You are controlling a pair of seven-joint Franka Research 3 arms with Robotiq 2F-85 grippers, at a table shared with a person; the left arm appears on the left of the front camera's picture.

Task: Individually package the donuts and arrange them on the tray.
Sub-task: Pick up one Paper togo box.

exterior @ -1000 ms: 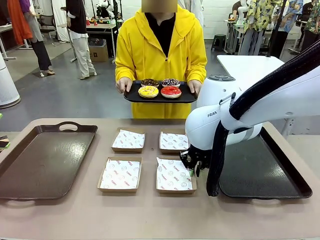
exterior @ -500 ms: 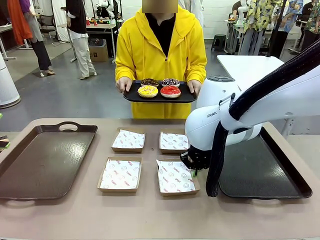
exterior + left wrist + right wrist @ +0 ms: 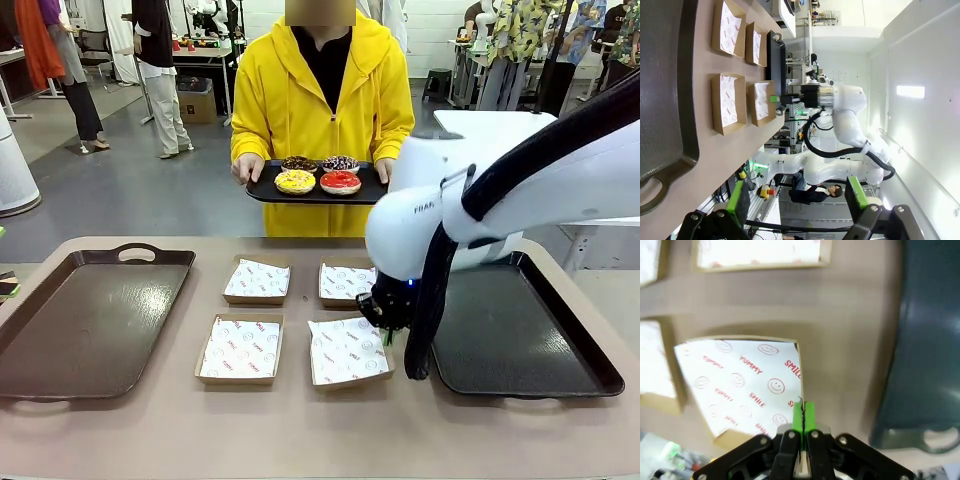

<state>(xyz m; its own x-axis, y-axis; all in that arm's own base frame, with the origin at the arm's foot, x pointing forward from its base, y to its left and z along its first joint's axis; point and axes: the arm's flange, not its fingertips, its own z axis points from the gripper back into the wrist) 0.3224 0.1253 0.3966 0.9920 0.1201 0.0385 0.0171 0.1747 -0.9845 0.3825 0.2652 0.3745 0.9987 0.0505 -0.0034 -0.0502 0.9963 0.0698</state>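
A person in a yellow hoodie holds a small black tray (image 3: 262, 191) at the far side. On it lie the yellow donut (image 3: 295, 181), the red donut (image 3: 341, 182), the chocolate donut (image 3: 299, 164) and the purple-sprinkled donut (image 3: 341, 163). My right gripper (image 3: 385, 322) is shut on the right rim of the near right cardboard box (image 3: 346, 352). The right wrist view shows its green pads (image 3: 809, 415) pinched on that rim of the box (image 3: 740, 390), which sits skewed with its paper askew. My left gripper (image 3: 796, 200) hangs open off the table's left end, holding nothing.
Three more paper-lined boxes (image 3: 240, 349) (image 3: 257, 281) (image 3: 346, 283) lie mid-table. A big brown tray (image 3: 85, 320) sits at the left and a dark tray (image 3: 520, 345) at the right, partly behind my right arm. Other people stand far off.
My right arm has risen and swung slightly left. The near right box in its grip has shifted left and turned. The person's tray has barely moved.
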